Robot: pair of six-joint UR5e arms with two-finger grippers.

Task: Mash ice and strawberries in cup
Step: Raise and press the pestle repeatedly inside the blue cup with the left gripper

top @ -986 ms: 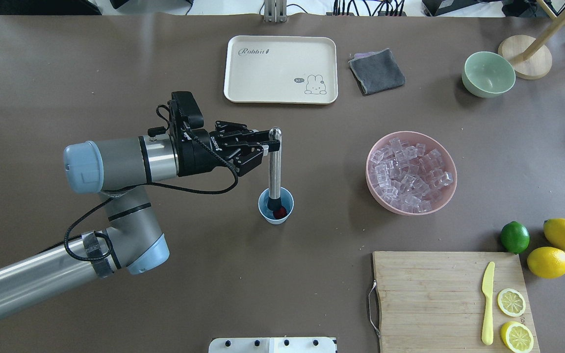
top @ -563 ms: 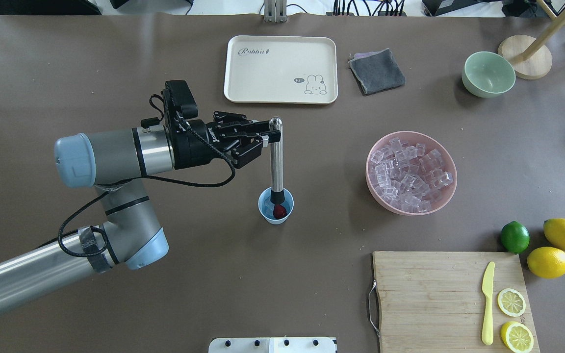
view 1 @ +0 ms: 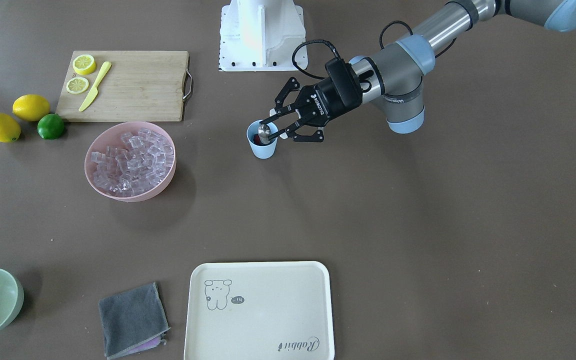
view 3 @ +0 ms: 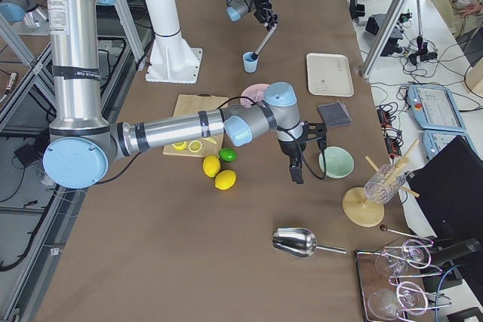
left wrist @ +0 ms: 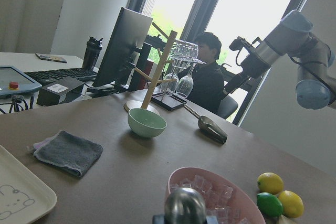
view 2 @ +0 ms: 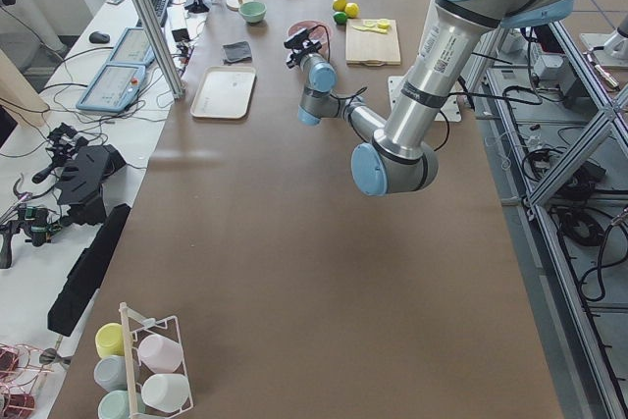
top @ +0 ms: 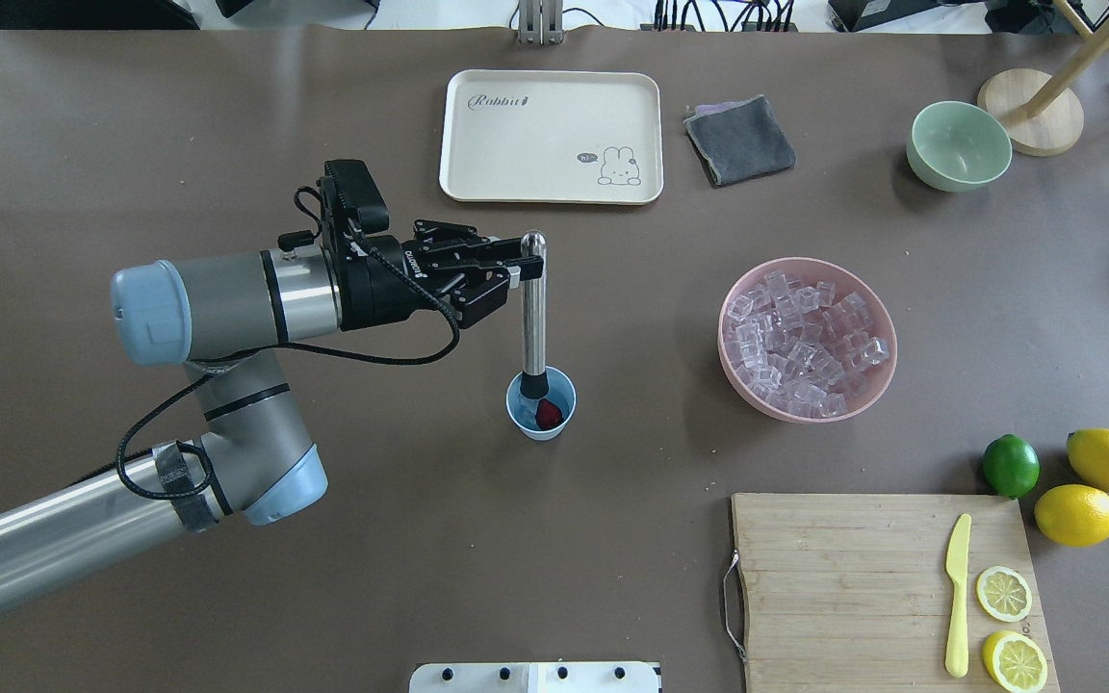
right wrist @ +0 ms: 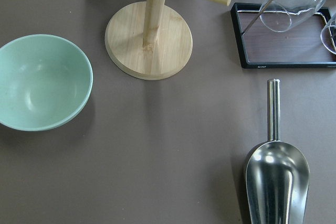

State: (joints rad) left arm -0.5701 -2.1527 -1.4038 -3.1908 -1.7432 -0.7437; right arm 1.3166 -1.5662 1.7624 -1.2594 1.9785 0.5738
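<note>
The light blue cup (top: 514, 412) stands mid-table, also in the front view (view 1: 263, 150). A dark red strawberry (top: 549, 414) lies in it. My left gripper (top: 521, 258) is shut on the top of an upright metal muddler (top: 534, 318), whose black tip sits inside the cup beside the berry. In the front view the gripper (view 1: 271, 131) hangs over the cup. The ice (top: 805, 342) is heaped in the pink bowl (top: 810, 414) to the right of the cup. My right gripper (view 3: 296, 167) shows in the right side view, near the green bowl; I cannot tell its state.
A cream tray (top: 551, 136) and a grey cloth (top: 739, 140) lie at the far side. A pale green bowl (top: 959, 146) sits beside a wooden stand (top: 1031, 111). A cutting board (top: 834, 577) with a knife and lemon slices, a lime (top: 1010, 465) and lemons are near right. A metal scoop (right wrist: 275, 179) lies below the right wrist.
My left gripper has moved the muddler up a little and then slightly to the left, its tip staying in the cup. The cup and the strawberry have stayed in place.
</note>
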